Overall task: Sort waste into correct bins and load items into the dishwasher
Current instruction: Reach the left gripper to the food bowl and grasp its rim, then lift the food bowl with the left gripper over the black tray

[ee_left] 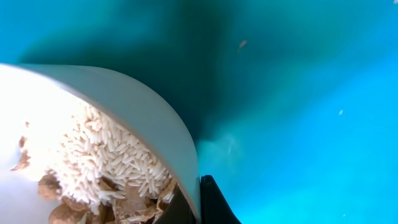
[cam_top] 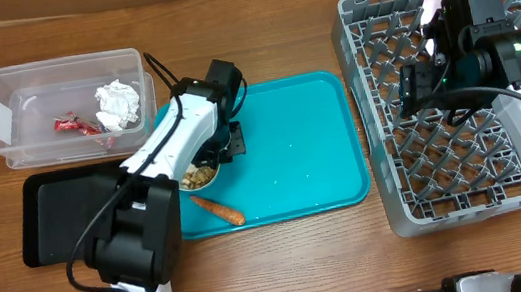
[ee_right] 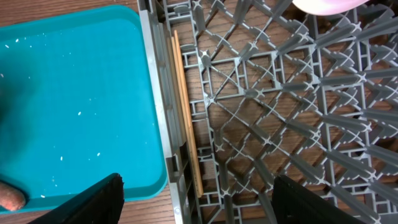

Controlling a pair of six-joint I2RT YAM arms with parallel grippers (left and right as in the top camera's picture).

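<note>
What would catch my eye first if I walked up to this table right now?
Probably the bright teal tray mid-table, where the left gripper pinches the rim of a white bowl holding rice, with a carrot piece lying nearby on the tray. Next comes the big grey dish rack on the right, with the right gripper open above it.
</note>
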